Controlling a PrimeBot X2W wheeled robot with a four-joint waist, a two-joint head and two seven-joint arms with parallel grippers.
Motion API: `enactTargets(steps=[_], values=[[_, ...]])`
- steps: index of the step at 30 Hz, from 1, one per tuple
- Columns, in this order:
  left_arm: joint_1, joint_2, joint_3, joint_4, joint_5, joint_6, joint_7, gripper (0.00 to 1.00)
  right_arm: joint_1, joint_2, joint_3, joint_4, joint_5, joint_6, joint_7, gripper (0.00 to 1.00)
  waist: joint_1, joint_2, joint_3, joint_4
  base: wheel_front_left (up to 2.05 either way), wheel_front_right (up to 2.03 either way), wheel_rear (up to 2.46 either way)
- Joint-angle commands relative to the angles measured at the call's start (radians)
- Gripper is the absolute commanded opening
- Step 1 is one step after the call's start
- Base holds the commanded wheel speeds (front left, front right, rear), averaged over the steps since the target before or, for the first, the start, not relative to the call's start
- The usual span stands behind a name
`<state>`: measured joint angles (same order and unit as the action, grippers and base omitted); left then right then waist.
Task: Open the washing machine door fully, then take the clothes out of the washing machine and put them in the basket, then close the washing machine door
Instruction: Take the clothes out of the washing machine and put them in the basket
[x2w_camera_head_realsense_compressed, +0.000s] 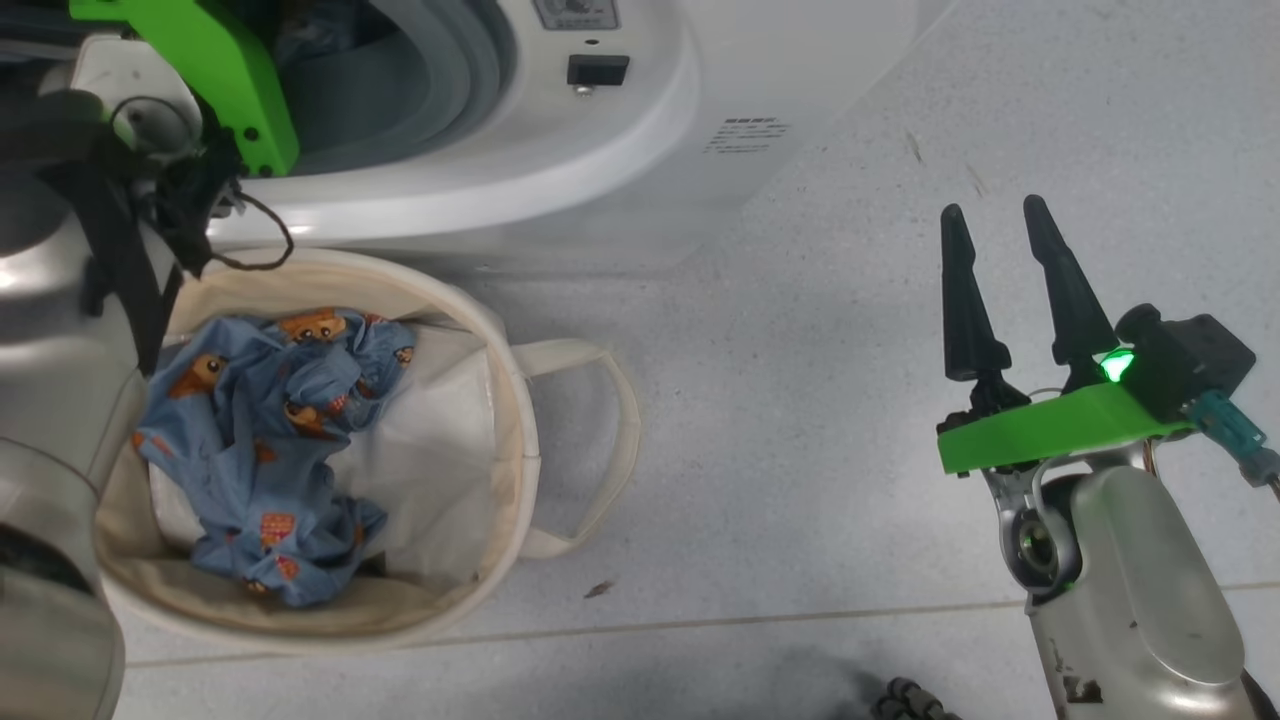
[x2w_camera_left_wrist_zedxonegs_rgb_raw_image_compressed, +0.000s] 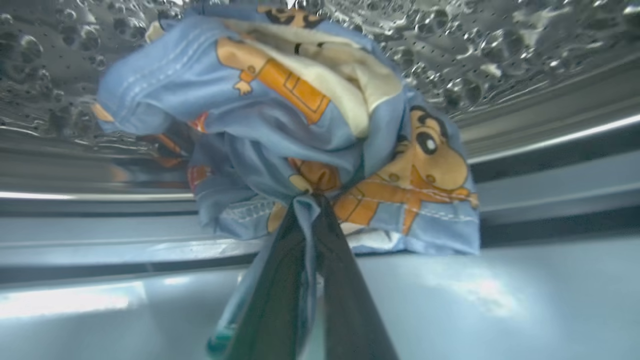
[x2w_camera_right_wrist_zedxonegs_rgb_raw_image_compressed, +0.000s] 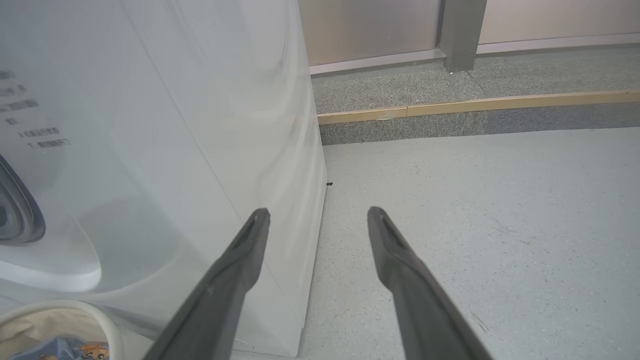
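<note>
My left claw (x2w_camera_left_wrist_zedxonegs_rgb_raw_image_compressed: 312, 197) is inside the drum of the washing machine (x2w_camera_head_realsense_compressed: 600, 150), fingers pressed together and clamped on the bear-print clothes (x2w_camera_left_wrist_zedxonegs_rgb_raw_image_compressed: 300, 125), which are bunched against the steel wall. My right claw (x2w_camera_head_realsense_compressed: 995, 208) hangs beside the washing machine, fingers apart, holding nothing. The basket (x2w_camera_head_realsense_compressed: 520, 420) stands just in front of the washing machine, with a second bear-print piece (x2w_camera_head_realsense_compressed: 260, 440) in it.

Basket (x2w_camera_head_realsense_compressed: 522, 430) before washing machine (x2w_camera_head_realsense_compressed: 600, 150) — clothes (x2w_camera_head_realsense_compressed: 260, 450) in basket, more in drum (x2w_camera_left_wrist_zedxonegs_rgb_raw_image_compressed: 500, 45).

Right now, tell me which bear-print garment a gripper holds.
The garment in the steel drum, pinched by the left gripper; the other garment lies loose in the basket.
</note>
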<state>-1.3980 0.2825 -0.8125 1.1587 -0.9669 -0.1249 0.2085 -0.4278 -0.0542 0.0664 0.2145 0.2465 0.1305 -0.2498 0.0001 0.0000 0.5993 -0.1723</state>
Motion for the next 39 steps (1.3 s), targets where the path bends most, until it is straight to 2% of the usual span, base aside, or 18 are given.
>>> enactTargets(steps=[1, 7, 16, 23, 28, 35, 38, 39], values=[[-0.022, 0.038, 0.011, -0.027, -0.008, -0.006, -0.017, 0.0, 0.002, 0.004, 0.014, -0.027, -0.008, 0.0, -0.012, 1.0, -0.0001, 0.0, -0.005, 0.0, 0.0, 0.0, 0.0], [0.0, 0.058, 0.005, -0.074, -0.057, -0.006, -0.156, 0.0, 0.012, 0.004, 0.017, -0.014, -0.006, 0.0, -0.012, 1.0, -0.0001, 0.0, -0.045, -0.001, 0.0, 0.0, 0.0], [0.104, 0.119, -0.044, -0.195, -0.123, -0.006, -0.379, 0.0, 0.033, 0.004, 0.029, 0.013, 0.0, 0.0, -0.012, 1.0, -0.0001, 0.0, -0.146, 0.009, 0.0, 0.0, 0.0], [0.23, 0.167, -0.075, -0.266, -0.107, -0.006, -0.466, 0.0, 0.078, 0.004, 0.026, 0.043, 0.012, 0.0, -0.012, 1.0, -0.0001, 0.0, -0.25, 0.039, 0.0, 0.0, 0.0], [0.36, 0.205, 0.065, -0.411, -0.006, -0.002, -0.47, 0.0, 0.115, 0.004, 0.028, 0.063, 0.022, 0.0, -0.012, 1.0, -0.0001, 0.0, -0.323, 0.066, 0.0, 0.0, 0.0], [0.645, 0.22, 0.313, -0.721, 0.147, 0.056, -0.47, 0.0, 0.16, 0.004, 0.028, 0.085, 0.025, 0.0, -0.012, 1.0, -0.0001, 0.0, -0.415, 0.094, 0.0, 0.0, 0.0], [0.773, 0.225, 0.397, -0.865, 0.198, 0.083, -0.47, 0.0, 0.176, 0.004, 0.033, 0.094, 0.027, 0.0, -0.012, 1.0, -0.0001, 0.0, -0.447, 0.098, 0.0, 0.0, 0.0], [0.773, 0.225, 0.397, -0.865, 0.198, 0.083, -0.47, 0.0, 0.176, 0.004, 0.033, 0.094, 0.027, 0.0, -0.012, 1.0, -0.0001, 0.0, -0.447, 0.098, 0.0, 0.0, 0.0]])
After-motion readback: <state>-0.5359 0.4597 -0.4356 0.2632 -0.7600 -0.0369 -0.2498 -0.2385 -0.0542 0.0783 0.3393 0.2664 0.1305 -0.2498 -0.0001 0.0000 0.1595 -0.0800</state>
